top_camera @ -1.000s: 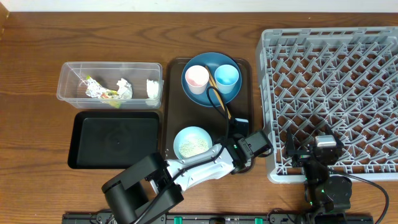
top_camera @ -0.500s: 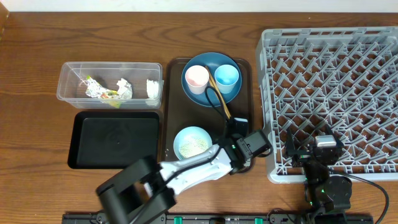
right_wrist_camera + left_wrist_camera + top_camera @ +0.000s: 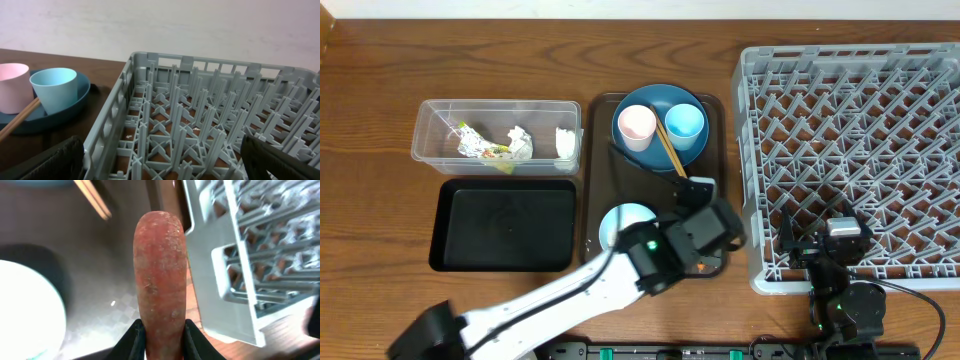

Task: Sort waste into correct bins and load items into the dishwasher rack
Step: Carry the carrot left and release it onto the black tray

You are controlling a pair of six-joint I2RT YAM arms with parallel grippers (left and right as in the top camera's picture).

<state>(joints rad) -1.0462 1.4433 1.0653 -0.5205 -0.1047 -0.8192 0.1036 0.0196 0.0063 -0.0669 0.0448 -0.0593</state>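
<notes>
While the left gripper (image 3: pixel 160 332) is clamped on the blunt orange carrot (image 3: pixel 160 270) above the brown serving tray's (image 3: pixel 602 180) right edge, beside the grey pegged plastic rack (image 3: pixel 850 150), it should, I judge, carry high over the pale blue bowl (image 3: pixel 618 218) to the shallow black rectangular tray (image 3: pixel 500 225).

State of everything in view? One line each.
carrot: gripped at one end
left gripper: shut on carrot
right gripper: open, holding nothing
clear tub: holds paper wads and wrapper
black tray: empty
rack: nothing loaded
pink cup: upright on plate
blue cup: upright on plate
chopsticks: resting on plate
bowl: upright, partly hidden
</notes>
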